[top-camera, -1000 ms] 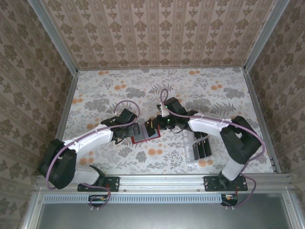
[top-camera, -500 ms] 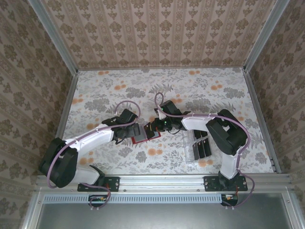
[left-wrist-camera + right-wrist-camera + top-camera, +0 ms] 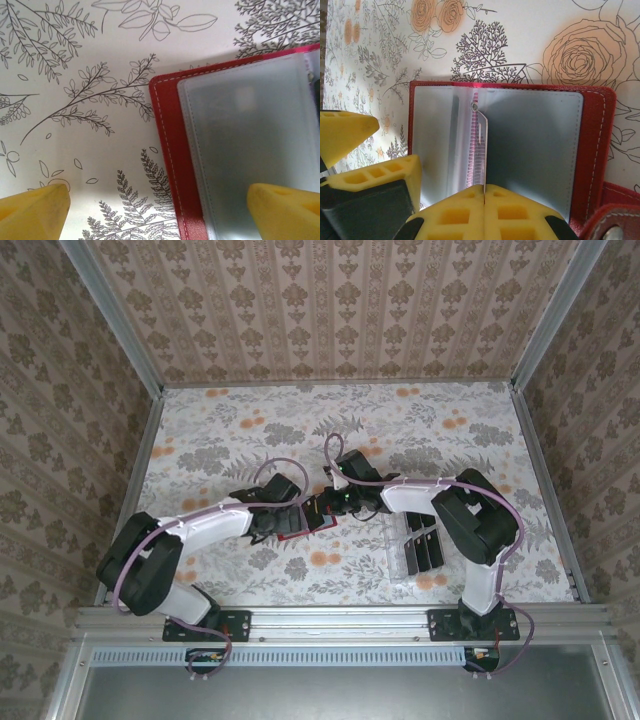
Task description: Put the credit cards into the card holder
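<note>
On the flowered table, the red card holder lies open and flat between your two arms, near the middle and a little to the left. The clear tray sits to its right, near the right arm's base, with the black credit cards standing in it. No card has left the tray in either gripper, so I'd judge you are at the step of readying a pocket. Your right gripper is closed tight on a thin pale leaf of the holder, lifting it on edge above the spine. Your left gripper hangs spread wide over the holder's left edge, gripping nothing. Next you likely need one arm to steady the holder while the other fetches a card. The right arm is nearer the tray, so pin the holder with the left before letting the leaf go.
</note>
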{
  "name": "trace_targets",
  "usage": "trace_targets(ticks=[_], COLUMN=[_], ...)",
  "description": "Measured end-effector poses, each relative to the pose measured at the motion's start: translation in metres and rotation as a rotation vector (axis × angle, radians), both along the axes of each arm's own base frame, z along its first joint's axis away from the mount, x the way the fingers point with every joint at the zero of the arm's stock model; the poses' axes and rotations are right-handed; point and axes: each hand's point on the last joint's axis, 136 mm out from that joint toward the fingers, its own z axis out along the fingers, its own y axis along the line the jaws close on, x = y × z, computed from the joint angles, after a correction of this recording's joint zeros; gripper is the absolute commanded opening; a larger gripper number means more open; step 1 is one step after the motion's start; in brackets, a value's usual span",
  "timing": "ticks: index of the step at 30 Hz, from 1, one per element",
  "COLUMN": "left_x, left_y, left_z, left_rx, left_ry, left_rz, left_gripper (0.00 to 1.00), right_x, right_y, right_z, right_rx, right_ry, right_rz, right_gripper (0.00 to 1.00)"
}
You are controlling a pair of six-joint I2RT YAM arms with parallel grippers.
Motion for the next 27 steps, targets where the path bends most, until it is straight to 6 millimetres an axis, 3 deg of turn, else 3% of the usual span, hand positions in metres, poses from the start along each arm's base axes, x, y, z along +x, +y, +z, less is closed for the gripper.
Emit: trace_targets(ticks=[16, 27], left_x=[-0.009, -0.010], left_y=[0.015, 0.015], left_z=[-0.007, -0.007], left_rx=[0.018, 0.017], left_ry=[0.002, 0.002], left_rz=[0.073, 0.076], left_gripper=[1.00, 1.00], right_x=[0.001, 0.005], right_y=[-0.001, -0.003], right_z=[-0.002, 0.006], right_rx=[0.000, 0.102], right_ry=[0.005, 0.017], right_rz=[-0.014, -0.065], right_gripper=[0.00, 0.00])
